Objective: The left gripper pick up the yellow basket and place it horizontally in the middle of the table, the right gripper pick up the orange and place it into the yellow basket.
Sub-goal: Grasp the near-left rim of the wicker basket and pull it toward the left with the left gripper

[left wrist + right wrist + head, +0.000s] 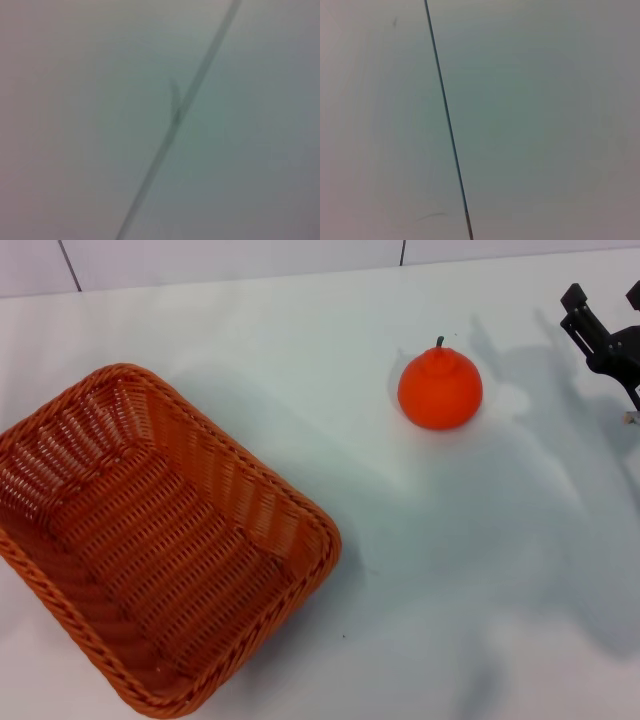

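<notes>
The basket (160,540), an orange-brown woven wicker basket with a braided rim, lies at an angle on the white table at the front left, with nothing in it. The orange (440,388), with a small dark stem, stands on the table at the back, right of the middle and well apart from the basket. My right gripper (603,300) is at the far right edge of the head view, to the right of the orange, with its black fingers spread and nothing between them. My left gripper is out of view.
The white table (450,570) stretches between the basket and the orange. A tiled wall with dark seams runs behind it (230,260). Both wrist views show only a pale surface crossed by one dark line (447,120).
</notes>
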`<state>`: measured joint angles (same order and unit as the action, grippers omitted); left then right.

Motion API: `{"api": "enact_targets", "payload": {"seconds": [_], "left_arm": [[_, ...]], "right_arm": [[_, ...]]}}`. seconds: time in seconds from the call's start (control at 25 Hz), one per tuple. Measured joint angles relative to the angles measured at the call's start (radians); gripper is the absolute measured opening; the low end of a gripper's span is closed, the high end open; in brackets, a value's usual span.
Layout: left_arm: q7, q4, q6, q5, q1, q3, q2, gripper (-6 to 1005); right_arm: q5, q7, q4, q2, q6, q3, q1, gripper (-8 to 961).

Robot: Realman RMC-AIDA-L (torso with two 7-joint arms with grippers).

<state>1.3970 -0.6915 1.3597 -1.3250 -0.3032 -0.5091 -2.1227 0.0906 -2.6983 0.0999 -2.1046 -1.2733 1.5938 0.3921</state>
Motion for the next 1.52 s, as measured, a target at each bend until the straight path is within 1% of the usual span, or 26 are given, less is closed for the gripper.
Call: {"api": "enact_targets", "payload": {"seconds": [0.08, 0.12, 0.16, 0.2, 0.28, 0.36, 0.6, 0.84, 1.04, 1.12, 1.16, 1.28, 1.36, 1.44, 1.48, 1.52], "left_arm": [[0.05, -0.054, 0.01, -0.033, -0.007, 0.002, 0.0, 872], [0.055, -0.075, 0.01, -0.034, -0.008, 0.006, -0.004, 872], [0.042, -0.099, -0.003, -0.034, -0.006, 0.021, -0.017, 872], [0.042, -0.099, -0.003, -0.034, -0.006, 0.021, -0.017, 872], [-0.004, -0.092, -0.03, -0.032, -0.007, 0.057, -0.032, 872], [-0.062, -0.065, -0.049, -0.031, -0.008, 0.092, -0.039, 872], [-0.184, 0.033, -0.059, 0.005, -0.008, 0.158, -0.039, 871], [-0.234, 0.056, -0.062, 0.031, -0.007, 0.174, -0.04, 871], [-0.336, 0.114, -0.063, 0.09, -0.009, 0.203, -0.039, 872], [-0.349, 0.116, -0.058, 0.082, -0.006, 0.177, -0.035, 872], [-0.339, 0.105, -0.052, 0.071, -0.003, 0.145, -0.03, 872], [-0.24, 0.046, -0.028, 0.029, 0.006, 0.063, -0.012, 872], [-0.103, -0.017, 0.008, -0.034, 0.007, 0.001, 0.015, 872], [0.036, -0.085, 0.042, -0.114, -0.007, -0.041, 0.04, 872], [0.095, -0.121, 0.058, -0.161, -0.02, -0.055, 0.051, 872], [0.146, -0.154, 0.072, -0.208, -0.032, -0.061, 0.056, 872]], "right_arm": [[0.0, 0.0, 0.0, 0.0, 0.0, 0.0, 0.0, 925], [0.0, 0.0, 0.0, 0.0, 0.0, 0.0, 0.0, 925], [0.0, 0.0, -0.001, 0.0, 0.0, 0.0, 0.0, 925], [0.0, 0.0, -0.002, 0.0, 0.0, 0.0, 0.0, 925], [0.0, 0.0, -0.007, 0.0, 0.0, 0.0, 0.0, 925], [0.0, 0.0, -0.009, 0.0, 0.0, 0.0, -0.001, 925], [0.0, 0.0, -0.006, 0.001, -0.001, 0.0, -0.001, 925], [0.0, 0.0, -0.002, 0.001, -0.001, 0.0, 0.002, 924], [0.0, 0.0, -0.005, 0.002, -0.001, 0.0, 0.002, 924], [0.0, 0.0, -0.006, 0.001, -0.001, 0.0, 0.001, 924], [0.0, 0.0, -0.007, 0.001, -0.002, 0.0, 0.001, 924], [0.0, 0.0, -0.008, 0.001, -0.002, 0.0, 0.002, 924], [0.0, 0.0, -0.006, 0.0, -0.002, 0.0, 0.002, 924], [-0.001, 0.0, -0.006, 0.0, -0.001, 0.002, 0.004, 924], [-0.002, 0.0, -0.007, 0.0, -0.002, 0.003, 0.005, 924], [-0.002, 0.0, -0.008, 0.0, -0.002, 0.003, 0.006, 924]]}}
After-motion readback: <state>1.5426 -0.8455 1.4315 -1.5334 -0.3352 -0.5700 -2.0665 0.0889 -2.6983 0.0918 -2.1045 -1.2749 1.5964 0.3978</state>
